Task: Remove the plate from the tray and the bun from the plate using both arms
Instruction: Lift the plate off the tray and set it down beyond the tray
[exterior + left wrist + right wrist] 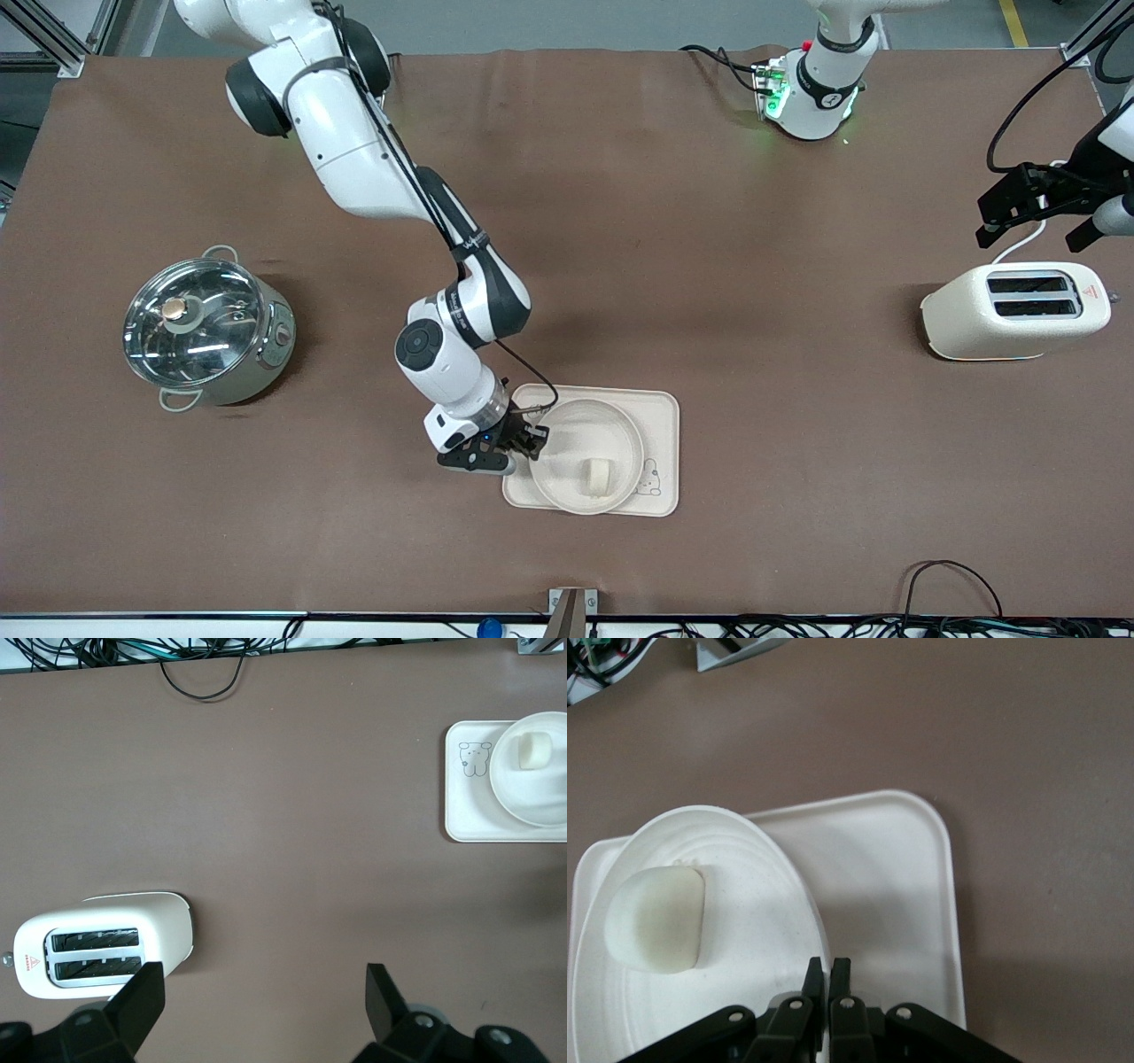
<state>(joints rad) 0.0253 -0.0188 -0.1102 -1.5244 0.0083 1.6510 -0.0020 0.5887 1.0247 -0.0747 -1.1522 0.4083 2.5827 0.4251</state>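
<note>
Nearest the front camera lies the tray [660, 408], and on it sits the plate [567, 421], shifted toward the right arm's end but with its rim inside the tray's edge there; the tray's rabbit drawing shows bare at the left arm's end. Lying in the plate at roughly its five o'clock in the front view is the bun [596, 477], a stubby cylinder whose long axis runs about twelve to six. At the plate's nine o'clock rim sits the right gripper [530, 440], its fingers pinched together on that rim, as the right wrist view shows with the plate's edge running between the closed tips [829, 973]. So the grasp point is at the edge away from the bun, and any lift should probably keep the plate level, or the bun could roll. Well apart, at the left arm's end of the table, the left gripper [1032, 215] hangs with fingers spread wide over bare table beside the cream toaster [1014, 312], waiting. A lidded steel pot [205, 330] stands toward the right arm's end.
</note>
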